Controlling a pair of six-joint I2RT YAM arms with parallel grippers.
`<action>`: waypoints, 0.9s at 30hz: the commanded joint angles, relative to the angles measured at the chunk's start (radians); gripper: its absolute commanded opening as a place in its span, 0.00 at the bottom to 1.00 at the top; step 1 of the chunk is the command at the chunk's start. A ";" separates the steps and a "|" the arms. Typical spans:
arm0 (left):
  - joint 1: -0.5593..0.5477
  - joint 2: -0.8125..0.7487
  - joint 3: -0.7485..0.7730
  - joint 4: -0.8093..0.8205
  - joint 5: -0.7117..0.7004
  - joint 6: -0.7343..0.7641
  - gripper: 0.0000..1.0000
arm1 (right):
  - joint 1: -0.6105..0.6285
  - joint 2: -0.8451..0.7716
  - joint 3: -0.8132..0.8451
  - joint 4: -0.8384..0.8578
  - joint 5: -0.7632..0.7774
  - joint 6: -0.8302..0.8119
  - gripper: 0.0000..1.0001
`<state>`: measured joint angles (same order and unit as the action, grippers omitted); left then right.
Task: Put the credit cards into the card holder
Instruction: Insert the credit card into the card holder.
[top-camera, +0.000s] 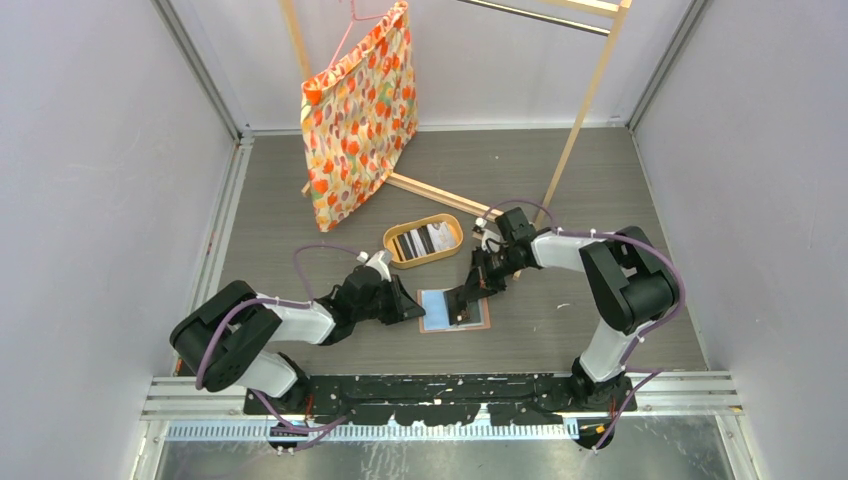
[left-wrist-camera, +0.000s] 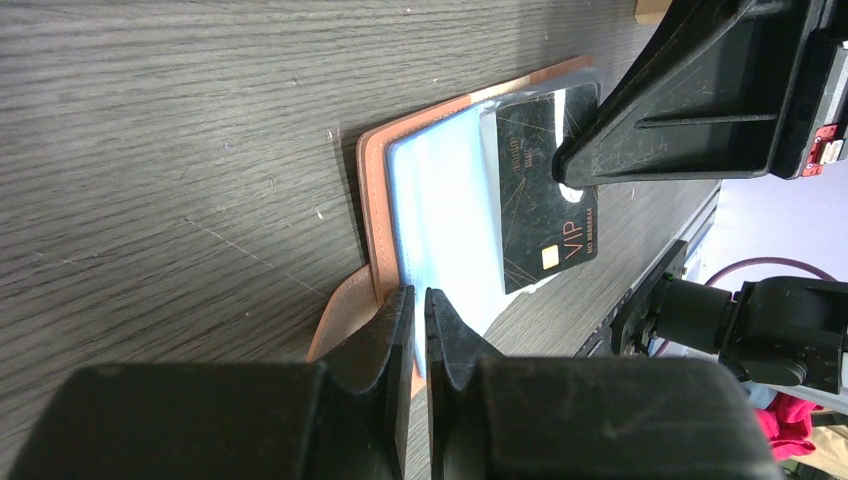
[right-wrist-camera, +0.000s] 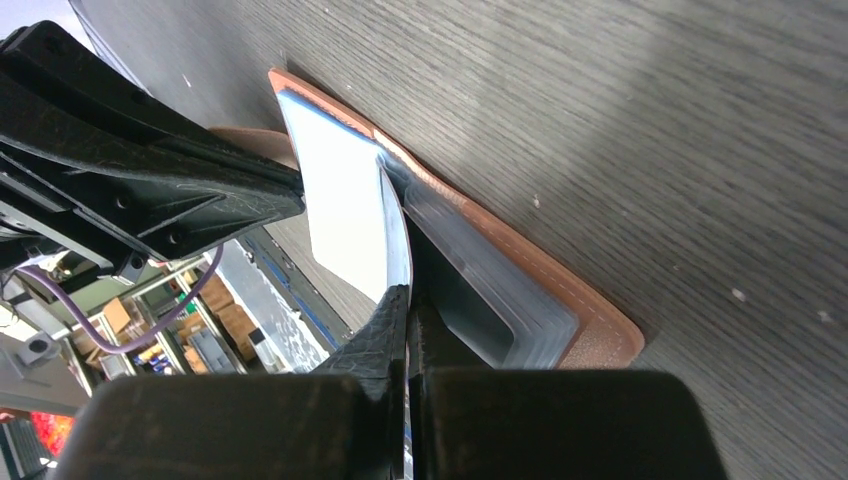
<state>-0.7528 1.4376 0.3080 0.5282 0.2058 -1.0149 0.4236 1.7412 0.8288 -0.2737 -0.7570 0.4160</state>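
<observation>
The salmon, leather-like card holder (top-camera: 480, 312) lies open on the grey wood-grain tabletop (top-camera: 600, 180) between the arms, its smooth light-blue pockets facing up. The left pincer (top-camera: 418, 310) is nearly closed, nipping the holder's left edge. The right pincer (top-camera: 472, 292) is clamped on a glossy black credit card (left-wrist-camera: 540, 200) lying over the pockets. Farther off, an oval wooden tray (top-camera: 392, 248) holds more thin cards (top-camera: 425, 240).

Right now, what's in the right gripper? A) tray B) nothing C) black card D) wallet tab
C: the right gripper is shut on a black card, held over the open wallet.
</observation>
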 joint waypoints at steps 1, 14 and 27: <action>-0.005 0.003 -0.013 -0.059 -0.018 0.021 0.11 | 0.001 -0.020 -0.029 0.087 0.102 0.004 0.01; -0.005 -0.035 -0.015 -0.063 -0.008 0.019 0.12 | 0.018 -0.034 -0.105 0.234 0.075 0.102 0.01; -0.005 -0.302 -0.014 -0.194 -0.023 0.041 0.26 | 0.040 -0.015 -0.080 0.215 0.065 0.092 0.07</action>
<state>-0.7536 1.2522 0.2890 0.4004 0.2001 -1.0058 0.4469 1.7126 0.7383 -0.0746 -0.7677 0.5282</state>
